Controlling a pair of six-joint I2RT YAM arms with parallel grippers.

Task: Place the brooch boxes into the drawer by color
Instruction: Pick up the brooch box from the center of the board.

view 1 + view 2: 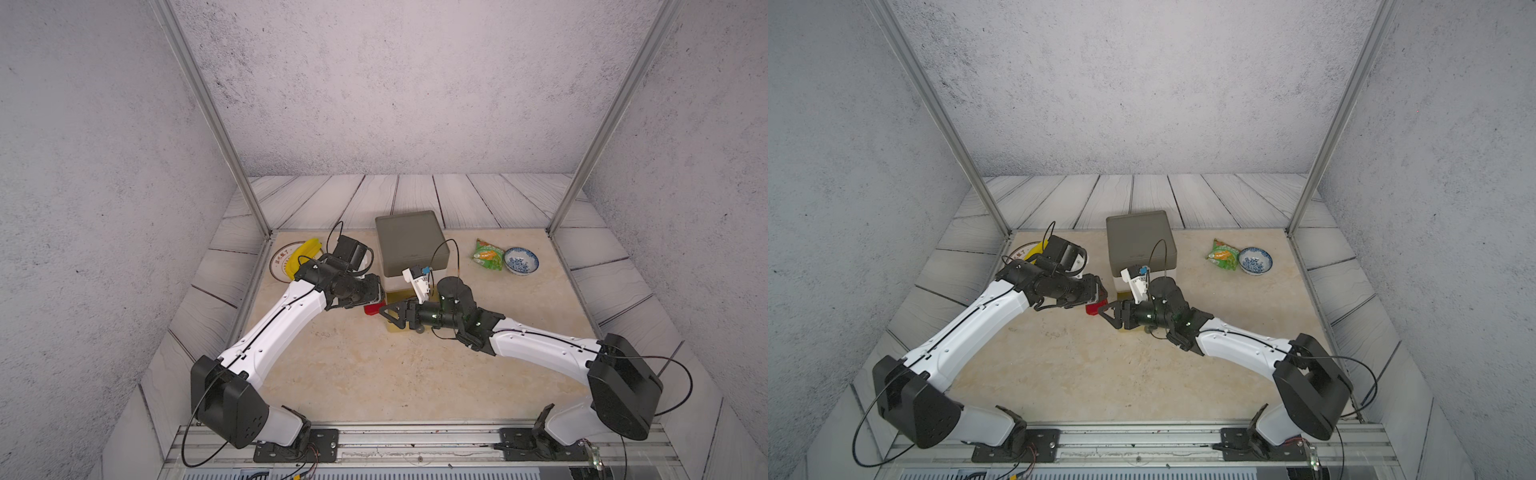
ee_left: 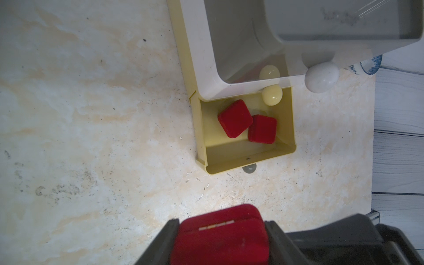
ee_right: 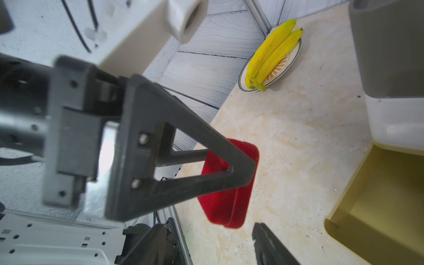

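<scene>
I log left jaws clamped on a red brooch box (image 2: pixel 220 238), right jaws parted close by it, gripping nothing; the open yellow tier (image 2: pixel 247 153), two red boxes (image 2: pixel 235 118) inside, lies straight ahead of the left jaws.

A small three-tier drawer cabinet (image 1: pixel 411 245) stands at the table's centre, with a grey tier on top, white in the middle and yellow at the bottom. The yellow drawer (image 2: pixel 250 158) is pulled out toward 6 o'clock. A red velvety box (image 2: pixel 235 118) and a second red box (image 2: pixel 262 129) lie flat inside it, touching. A third red box (image 2: pixel 220 238), at the open drawer's 9 o'clock, is clamped on edge in the left gripper (image 2: pixel 221 221).
</scene>
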